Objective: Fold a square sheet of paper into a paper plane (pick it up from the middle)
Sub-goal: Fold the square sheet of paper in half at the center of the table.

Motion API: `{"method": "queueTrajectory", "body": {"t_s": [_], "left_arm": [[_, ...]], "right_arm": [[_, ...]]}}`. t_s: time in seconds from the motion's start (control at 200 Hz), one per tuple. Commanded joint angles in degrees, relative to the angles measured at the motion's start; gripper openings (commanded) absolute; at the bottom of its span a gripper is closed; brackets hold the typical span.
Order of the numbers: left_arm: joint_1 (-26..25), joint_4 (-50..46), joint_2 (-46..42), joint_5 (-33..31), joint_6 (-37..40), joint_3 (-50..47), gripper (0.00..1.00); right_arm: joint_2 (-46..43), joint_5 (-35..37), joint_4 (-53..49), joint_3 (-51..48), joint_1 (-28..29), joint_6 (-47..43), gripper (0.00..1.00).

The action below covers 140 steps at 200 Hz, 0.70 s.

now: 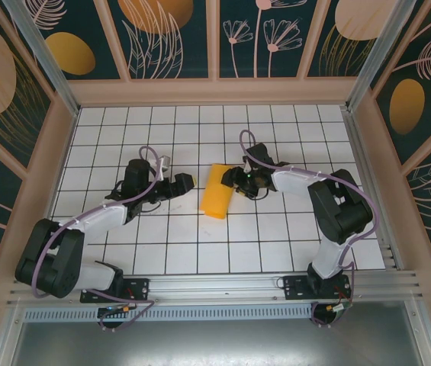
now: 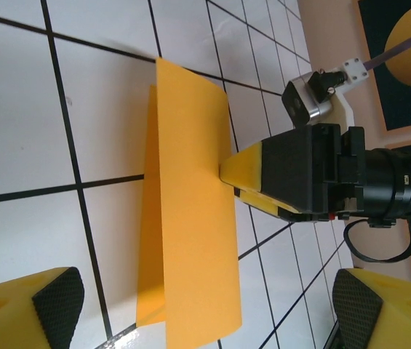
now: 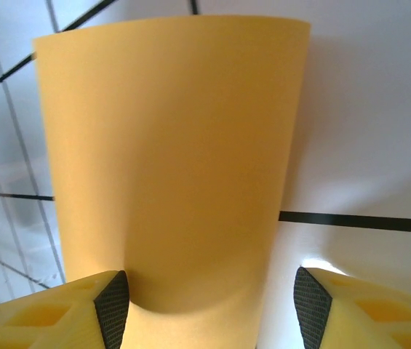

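White grid-tiled counter [image 1: 291, 229] carries the square sheet of paper [image 1: 217, 192], matte orange-yellow, folded to a narrow rectangle. The right tool [image 1: 234, 184], spread, touches the sheet's right edge; the left tool [image 1: 191, 182], spread, lies apart to its left.

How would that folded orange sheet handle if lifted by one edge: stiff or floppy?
Probably floppy: the square sheet of paper bows at the open right gripper. It is likely very light, so a push may slide it across the smooth table. Its fold may stiffen it slightly.
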Motion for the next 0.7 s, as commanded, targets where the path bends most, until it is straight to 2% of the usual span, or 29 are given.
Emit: {"method": "queueTrajectory", "body": {"t_s": [0.0,0.215,0.315,0.48,0.696], "left_arm": [[-1.14,1.94,1.1,0.51,-0.45,1.38,0.9],[-2.67,2.5,2.6,-0.59,-0.72,2.27,0.88],[-2.76,2.63,2.91,-0.63,-0.8,2.21,0.88],[-2.76,2.26,3.35,-0.93,-0.37,2.59,0.86],[-2.74,2.11,4.03,-1.47,-0.27,2.88,0.86]], "right_arm": [[-0.97,5.76,-5.81,0.73,0.32,-0.06,0.65],[0.38,11.8,-7.97,0.95,2.24,3.58,0.65],[1.26,11.59,-7.87,1.53,2.78,2.76,0.65],[2.68,15.98,-12.52,3.3,3.23,2.99,0.64],[3.6,16.43,-12.84,3.28,3.61,2.94,0.63]]}}
